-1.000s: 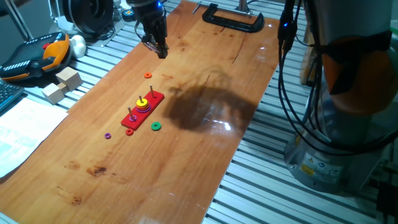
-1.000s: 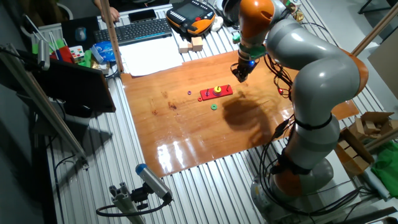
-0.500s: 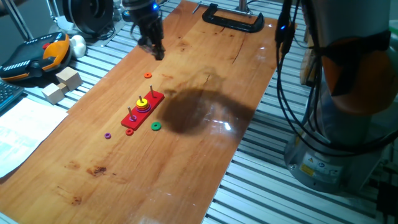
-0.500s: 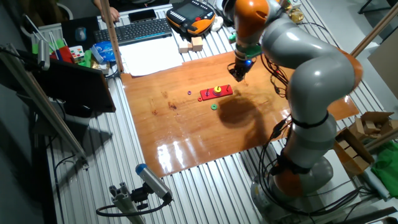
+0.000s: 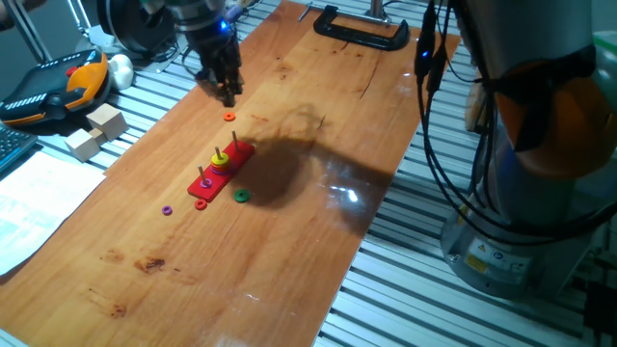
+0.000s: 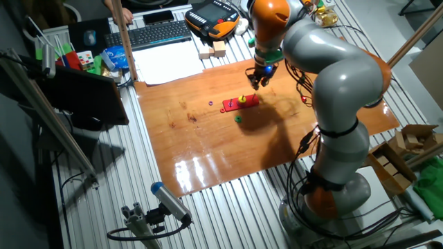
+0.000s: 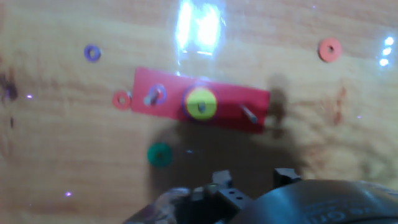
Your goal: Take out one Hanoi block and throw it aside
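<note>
— Fingers first: how are they set?

— Two dark fingertips (image 7: 283, 175) are seen at the bottom edge of the hand view with a gap between them, and nothing is held there. The black two-finger gripper (image 5: 225, 89) is seen above the far part of the long wooden table board (image 5: 318, 241), pointing down, apart from the pieces.

— Where is the piece to be taken located?

— The small flat yellow ring (image 7: 201, 103) is seated on the middle peg of the flat red rectangular peg base (image 7: 249, 99), on top of a stack; a purple edge is visible beneath it. In one fixed view the yellow ring (image 5: 221, 161) is seen well apart from the gripper, nearer the camera.

— What is lying around the base?

— A small green ring (image 7: 160, 154) is lying on the board just beside the base. A small red ring (image 7: 122, 99) is touching or nearly touching one short end. A small purple ring (image 7: 92, 53) is lying further off, and an orange-red ring (image 7: 329, 49) is lying apart beyond the opposite end, close under the gripper in the fixed view. A thin ring is also seen around the peg nearest the red ring.
</note>
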Robot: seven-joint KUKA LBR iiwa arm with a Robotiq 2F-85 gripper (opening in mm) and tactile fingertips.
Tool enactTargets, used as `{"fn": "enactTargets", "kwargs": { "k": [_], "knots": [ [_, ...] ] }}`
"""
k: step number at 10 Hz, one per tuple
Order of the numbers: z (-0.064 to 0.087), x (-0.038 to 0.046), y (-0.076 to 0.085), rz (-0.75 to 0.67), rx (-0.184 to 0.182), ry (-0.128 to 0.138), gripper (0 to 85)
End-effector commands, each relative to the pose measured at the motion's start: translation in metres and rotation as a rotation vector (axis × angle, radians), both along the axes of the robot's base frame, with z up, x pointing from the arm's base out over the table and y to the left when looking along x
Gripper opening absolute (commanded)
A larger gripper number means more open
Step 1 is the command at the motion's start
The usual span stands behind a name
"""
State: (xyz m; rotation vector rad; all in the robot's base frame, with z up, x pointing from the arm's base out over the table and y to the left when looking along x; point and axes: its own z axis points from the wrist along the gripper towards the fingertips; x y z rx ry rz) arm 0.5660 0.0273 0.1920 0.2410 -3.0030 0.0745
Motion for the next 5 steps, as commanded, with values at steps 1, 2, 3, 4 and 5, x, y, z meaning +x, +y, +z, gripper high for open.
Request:
{"fn": "enactTargets", "kwargs": {
  "k": [1, 2, 3, 4, 5],
  "knots": [
    [-0.013, 0.0048, 0.007, -0.003, -0.012, -0.014, 58.3],
    [-0.023, 0.0071, 0.013, -0.008, -0.018, -0.028, 60.3],
    [-0.030, 0.0085, 0.017, -0.016, -0.014, -0.030, 62.3],
    [-0.036, 0.0103, 0.019, -0.019, -0.012, -0.032, 63.7],
    [-0.044, 0.0123, 0.020, -0.023, -0.004, -0.038, 64.0]
  ]
}}
